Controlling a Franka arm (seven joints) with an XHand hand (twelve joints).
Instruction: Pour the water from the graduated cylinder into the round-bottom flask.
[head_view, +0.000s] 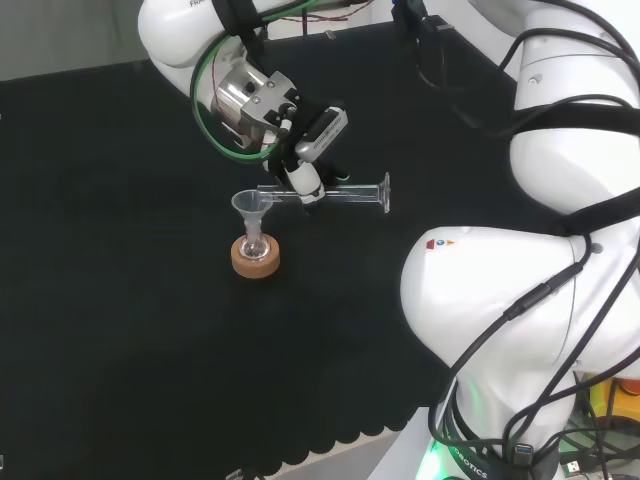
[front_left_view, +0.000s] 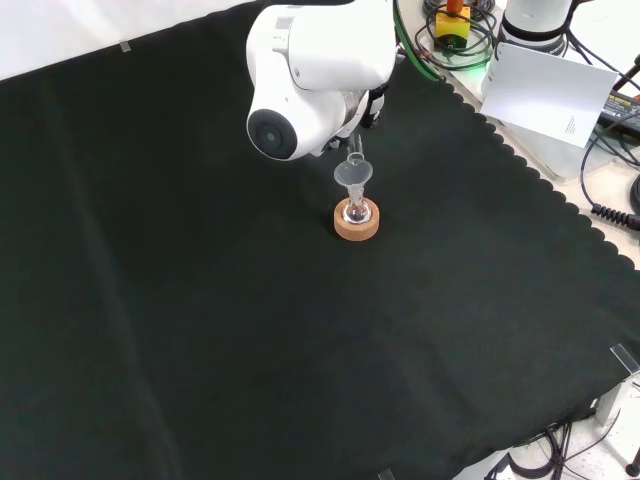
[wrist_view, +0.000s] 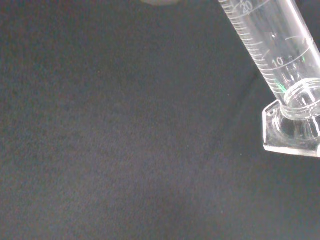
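Pour step: the hand (head_view: 300, 160) is curling its fingers round the cylinder (head_view: 335, 194), holding it about level above the tabletop (head_view: 120, 300), mouth over the funnel (head_view: 251, 205) in the flask (head_view: 255, 243) on the cork stand (head_view: 256, 257) near the tabletop's middle. To do it well, I'd be keeping the lip over the funnel's bowl, not its rim, and tipping slowly past level so the water is not overshooting. The arm is reaching down from the far edge in head view, wrist rolled, cylinder base (wrist_view: 292, 127) pointing right.
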